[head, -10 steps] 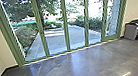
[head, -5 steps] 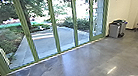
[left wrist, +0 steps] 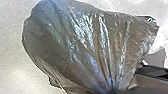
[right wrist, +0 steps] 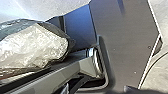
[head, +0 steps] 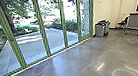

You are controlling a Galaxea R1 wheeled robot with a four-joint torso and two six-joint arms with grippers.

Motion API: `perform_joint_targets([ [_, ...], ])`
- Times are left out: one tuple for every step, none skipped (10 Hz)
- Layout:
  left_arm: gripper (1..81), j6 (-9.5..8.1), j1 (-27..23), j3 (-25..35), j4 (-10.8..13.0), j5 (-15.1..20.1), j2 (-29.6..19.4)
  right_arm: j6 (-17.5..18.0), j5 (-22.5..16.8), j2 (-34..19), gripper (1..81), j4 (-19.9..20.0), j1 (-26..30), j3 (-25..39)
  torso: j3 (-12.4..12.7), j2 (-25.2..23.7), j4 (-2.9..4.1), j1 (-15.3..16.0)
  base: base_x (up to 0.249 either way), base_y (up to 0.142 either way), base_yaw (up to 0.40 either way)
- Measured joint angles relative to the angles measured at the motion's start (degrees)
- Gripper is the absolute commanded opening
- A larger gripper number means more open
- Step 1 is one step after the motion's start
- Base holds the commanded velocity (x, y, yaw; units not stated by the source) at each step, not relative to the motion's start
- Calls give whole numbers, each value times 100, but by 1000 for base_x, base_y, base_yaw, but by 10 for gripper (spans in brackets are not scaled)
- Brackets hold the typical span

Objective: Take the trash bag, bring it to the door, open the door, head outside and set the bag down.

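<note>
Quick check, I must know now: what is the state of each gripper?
Left gripper: probably holding the trash bag, whose folds draw together near that wrist.
Right gripper: open or closed, it cannot be told.

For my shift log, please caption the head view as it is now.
Green-framed glass wall facing a paved path, grey bins and chairs further right.

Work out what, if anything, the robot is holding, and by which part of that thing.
The left gripper holds the shiny, dark grey plastic trash bag by its gathered neck, where the folds draw together.
</note>
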Motion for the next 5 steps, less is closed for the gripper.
perform_joint_targets([
  [10,0,0,-1,-2,0,0,0,1,0,811,0,0,0,0,0,0,0,0,0,-238],
  [10,0,0,0,0,2,0,-2,1,0,811,0,2,0,0,0,0,0,0,0,-205],
  [10,0,0,-1,0,-6,0,0,-2,0,811,-2,0,0,0,0,0,0,0,0,-192],
  [10,0,0,0,-2,-2,0,-2,1,0,811,-2,2,0,0,0,0,0,0,0,-191],
  [10,0,1,0,0,-2,-2,-2,-2,1,811,-4,2,0,0,0,0,0,0,0,-190],
])
